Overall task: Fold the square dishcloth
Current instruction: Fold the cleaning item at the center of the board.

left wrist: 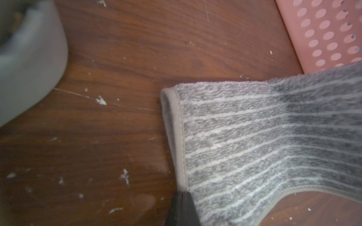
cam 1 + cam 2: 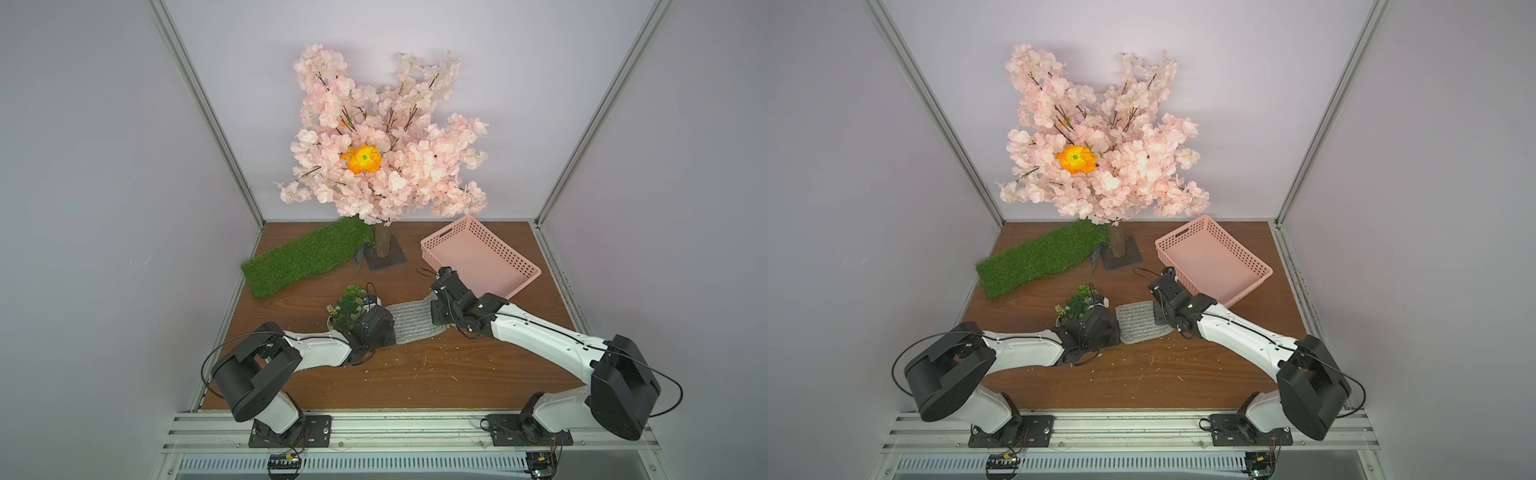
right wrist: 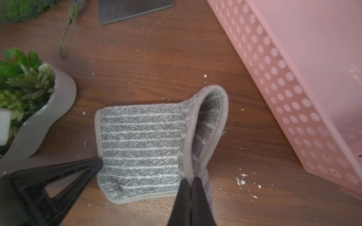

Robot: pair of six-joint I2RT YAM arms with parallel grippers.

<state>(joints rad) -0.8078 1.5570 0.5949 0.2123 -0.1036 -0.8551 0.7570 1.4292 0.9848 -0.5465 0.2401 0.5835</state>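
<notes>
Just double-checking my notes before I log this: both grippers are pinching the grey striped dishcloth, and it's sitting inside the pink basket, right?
Not quite. Both grippers do pinch the dishcloth, left gripper and right gripper, but it lies on the wooden table beside the pink basket, not inside it. The right wrist view shows this.

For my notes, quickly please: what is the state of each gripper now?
Left gripper: shut on a corner of the square dishcloth.
Right gripper: shut on the dishcloth's hemmed edge, which it holds raised and curled.
</notes>
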